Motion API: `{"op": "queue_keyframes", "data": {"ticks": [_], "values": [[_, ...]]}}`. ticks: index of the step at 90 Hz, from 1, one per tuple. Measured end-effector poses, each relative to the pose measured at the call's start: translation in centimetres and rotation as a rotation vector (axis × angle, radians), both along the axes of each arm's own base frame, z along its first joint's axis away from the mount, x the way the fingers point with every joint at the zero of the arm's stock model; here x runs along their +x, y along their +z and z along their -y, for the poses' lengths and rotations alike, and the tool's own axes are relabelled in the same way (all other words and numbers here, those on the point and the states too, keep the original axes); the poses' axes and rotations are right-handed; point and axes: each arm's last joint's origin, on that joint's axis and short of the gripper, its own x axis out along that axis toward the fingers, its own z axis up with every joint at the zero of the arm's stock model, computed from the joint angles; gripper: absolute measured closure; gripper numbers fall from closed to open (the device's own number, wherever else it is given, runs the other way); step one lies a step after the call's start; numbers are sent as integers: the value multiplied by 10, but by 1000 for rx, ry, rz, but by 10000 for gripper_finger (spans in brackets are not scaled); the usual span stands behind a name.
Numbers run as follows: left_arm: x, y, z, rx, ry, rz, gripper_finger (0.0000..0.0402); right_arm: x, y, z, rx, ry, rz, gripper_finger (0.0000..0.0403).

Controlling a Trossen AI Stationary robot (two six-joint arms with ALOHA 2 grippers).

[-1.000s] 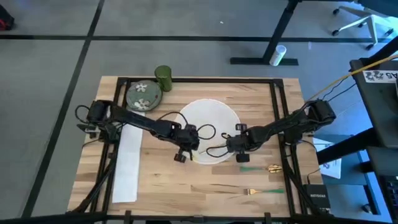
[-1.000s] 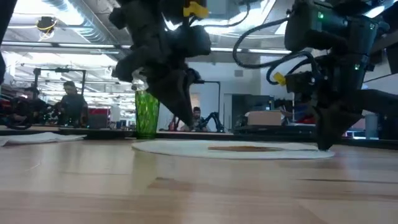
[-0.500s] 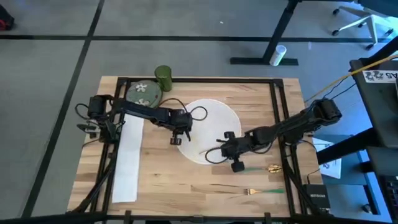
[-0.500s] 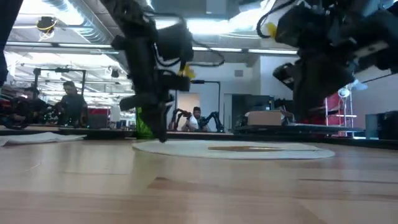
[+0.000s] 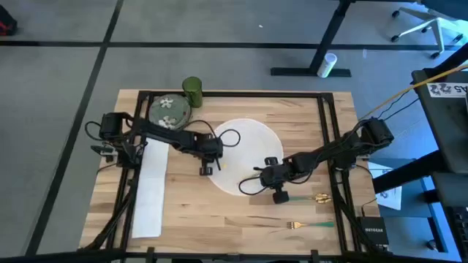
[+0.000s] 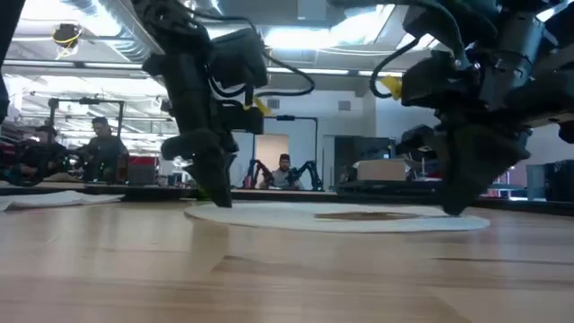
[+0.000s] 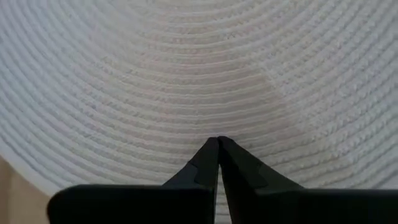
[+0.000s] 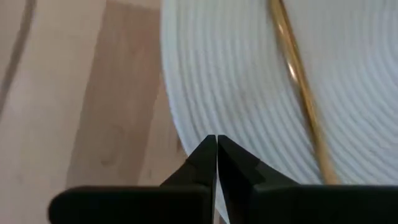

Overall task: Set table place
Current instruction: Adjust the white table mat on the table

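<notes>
Hardly moved since a second ago: left gripper [image 5: 207, 169], still at the placemat's left edge; right gripper [image 5: 278, 196], still at the mat's near-right rim. Placemat shifted slightly toward the near side; no visible change in where the dishes or the cutlery off the mat lie.

Left fingers pressed together tip to tip, nothing between them, pointing down over the woven mat. Right fingers likewise closed and empty, tips at the mat's border, with a thin gold utensil [image 8: 298, 81] lying on the mat just beyond; kind of utensil not clear.

Table [image 5: 219, 219] under everything, light wood with black rails. Round white placemat at its middle. Flowered dish [image 5: 169, 111] and green cup [image 5: 192, 91] at the far-left corner, touching or nearly so. White napkin [image 5: 150, 193] along the left side. Fork [image 5: 307, 225] and a gold spoon [image 5: 322, 197] near the right-front, apart from the mat.

Risks, as judged:
- Dragging the mat out of place, if closed tips descend and catch the weave.
- Knocking the gold utensil off the mat with a sideways right-hand sweep.
- Missing any pick-up unless the fingers part first.
- Snagging the slack cable loops that hang over the mat.
</notes>
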Motion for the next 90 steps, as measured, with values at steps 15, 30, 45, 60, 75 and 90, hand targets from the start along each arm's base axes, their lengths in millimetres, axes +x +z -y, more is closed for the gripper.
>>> {"op": "queue_keyframes", "data": {"ticks": [15, 30, 45, 60, 75, 90], "values": [[0, 0, 18, -29, -10, 3, 402, -5, -2, 3, -37, -28, -54, 403], [0, 0, 31, -48, -3, 25, 402, -10, -4, 5, -80, -55, -103, 403], [3, 1, 41, -83, 13, 74, 402, -12, -4, 6, -93, -63, -122, 403], [7, 2, 52, -105, 0, 122, 402, -14, -4, 7, -131, -72, -138, 403], [10, 4, 58, -120, -16, 172, 402, -14, -4, 13, -150, -94, -144, 403], [14, 5, 57, -117, -34, 210, 401, -12, -4, 23, -177, -100, -144, 403]]}}
